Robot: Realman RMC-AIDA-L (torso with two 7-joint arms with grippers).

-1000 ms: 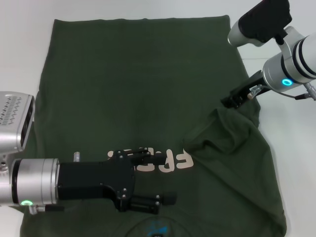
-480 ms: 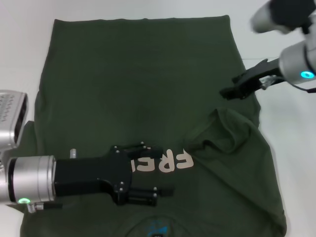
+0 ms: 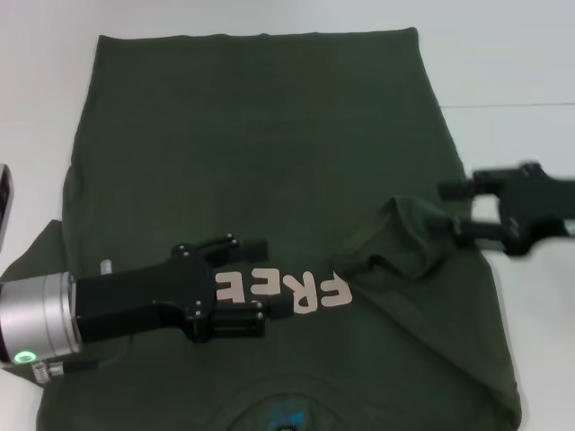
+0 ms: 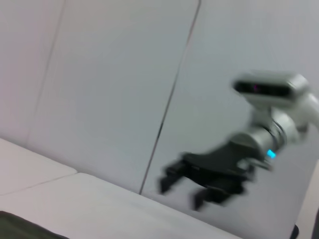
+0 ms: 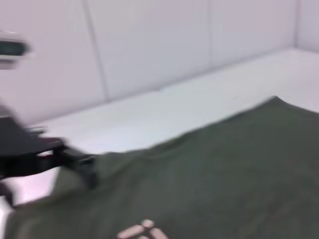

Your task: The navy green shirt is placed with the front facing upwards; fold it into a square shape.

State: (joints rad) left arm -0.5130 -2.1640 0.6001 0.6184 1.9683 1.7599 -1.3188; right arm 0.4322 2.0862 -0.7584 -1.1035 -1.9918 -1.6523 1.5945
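The navy green shirt (image 3: pixel 252 153) lies spread on the white table, its pale letters (image 3: pixel 292 290) facing up. Its right sleeve (image 3: pixel 404 242) is folded inward into a rumpled flap. My left gripper (image 3: pixel 274 277) hovers open over the letters, holding nothing. At the shirt's right edge my right gripper (image 3: pixel 445 207) is open and empty beside the folded sleeve. The left wrist view shows the right gripper (image 4: pixel 182 191) far off, open. In the right wrist view the shirt (image 5: pixel 224 169) fills the lower part, with the left arm's dark fingers (image 5: pixel 75 159) at the side.
The white table (image 3: pixel 530 72) shows bare around the shirt at the far right and far left. A seam line (image 3: pixel 512 106) runs across the table at the right. A pale panelled wall (image 4: pixel 99 74) stands behind.
The right gripper moved away from the folded sleeve, then rose, opening partway, above the shirt's right edge. The left arm drew back to the left, uncovering more of the letters.
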